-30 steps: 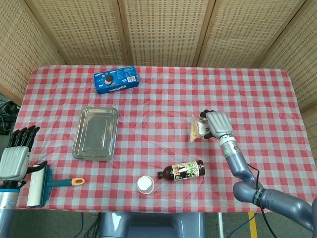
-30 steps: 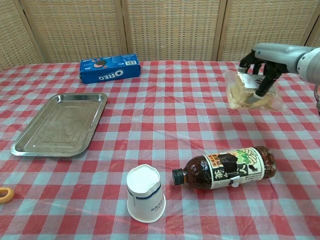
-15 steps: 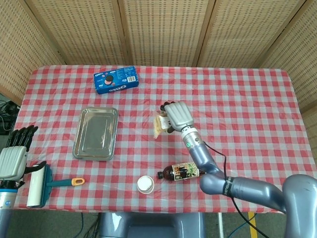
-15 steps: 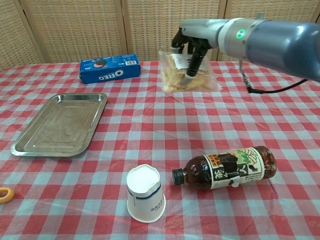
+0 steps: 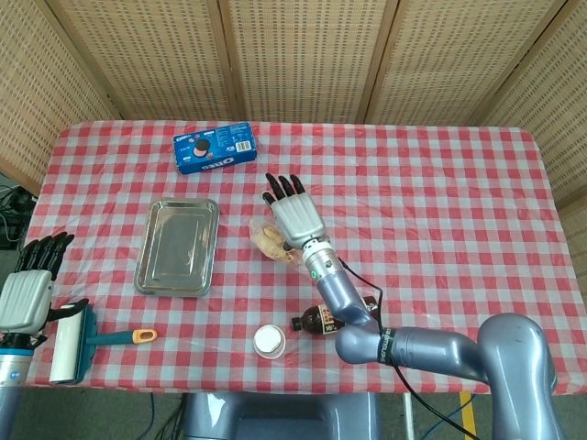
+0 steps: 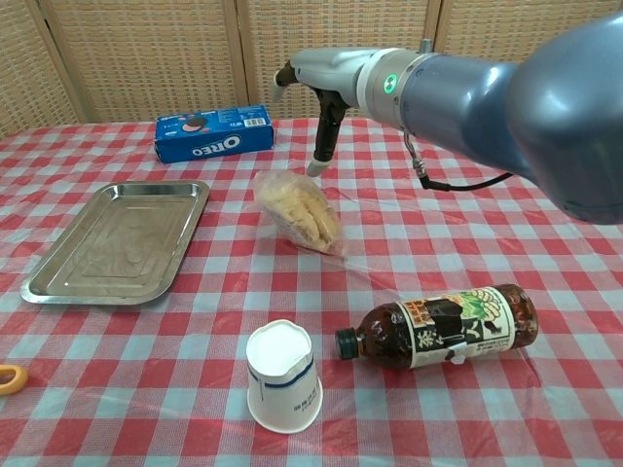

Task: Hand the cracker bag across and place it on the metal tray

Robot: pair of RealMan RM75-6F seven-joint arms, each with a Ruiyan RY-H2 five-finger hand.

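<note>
The cracker bag, clear plastic with pale crackers, lies on the checked cloth just right of the metal tray, apart from it. My right hand hovers over the bag's far right side with fingers stretched out and apart, holding nothing. My left hand stays at the table's front left corner, fingers extended and empty; only the head view shows it. The tray holds nothing.
A blue Oreo box lies behind the tray. A tea bottle lies on its side at the front, an upturned paper cup beside it. A lint roller sits by my left hand.
My right hand carried the cracker bag from the table's right side to the middle, then let go. The bag now lies on the cloth and the fingers have spread. The left hand stayed put.
</note>
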